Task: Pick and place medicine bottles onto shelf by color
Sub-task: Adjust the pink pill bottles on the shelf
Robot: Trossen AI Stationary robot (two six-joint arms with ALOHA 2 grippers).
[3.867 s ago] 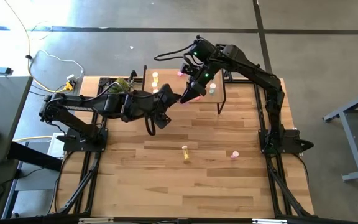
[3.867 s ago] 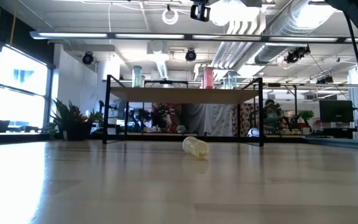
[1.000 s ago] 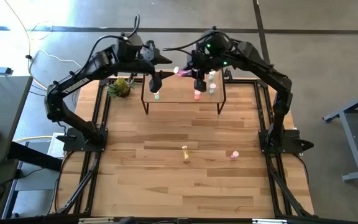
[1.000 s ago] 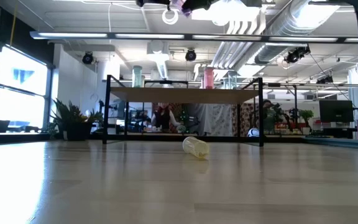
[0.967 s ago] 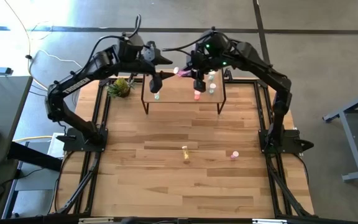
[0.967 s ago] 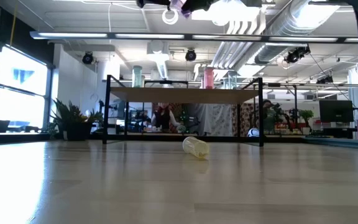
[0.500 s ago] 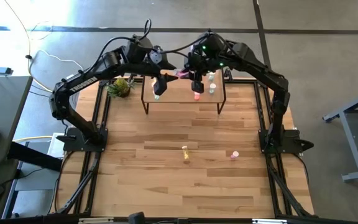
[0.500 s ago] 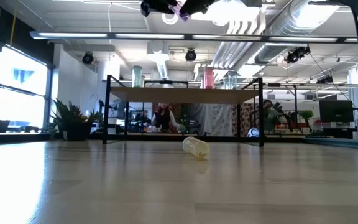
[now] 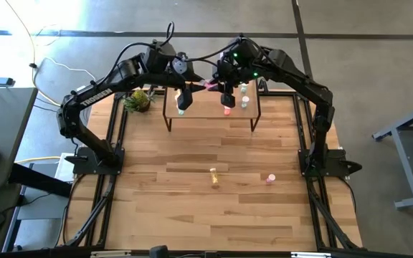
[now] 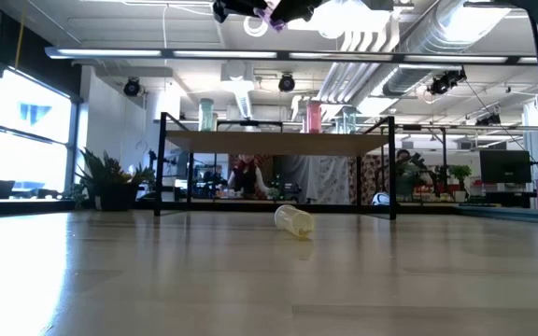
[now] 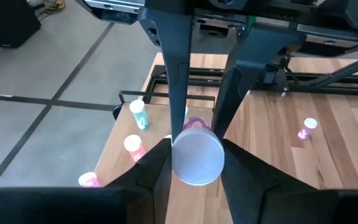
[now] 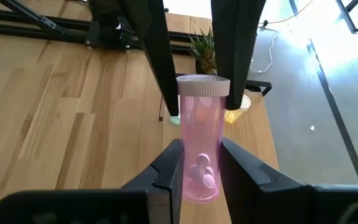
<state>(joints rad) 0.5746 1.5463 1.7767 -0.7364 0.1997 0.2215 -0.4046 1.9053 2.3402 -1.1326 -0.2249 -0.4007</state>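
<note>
— Where do we have the two grippers?

— Both are up over the shelf at the far end of the worktop. Our left gripper and right gripper point at each other above it, and a pink bottle sits between them.

— Who is holding that bottle?

— Both, as far as we can see. In the right wrist view the pink bottle lies between that arm's own fingers, which press its sides, while the other arm's fingers reach its pale cap from the far end. In the left wrist view the cap faces us, squeezed between the left jaws, with the right arm's fingers on the body behind. So both sets of jaws are clamped on the one pink bottle.

— And the other bottles?

— On the shelf we see a green one near its left end, a red one and a pale-capped one toward the right, with another just behind that. Down on the worktop a yellow bottle lies on its side near the middle, and a pink one stands to its right, well apart from the shelf. The low view shows the yellow bottle lying in front of the shelf.

— Anything else there?

— A pineapple-like plant sits just left of the shelf.
</note>
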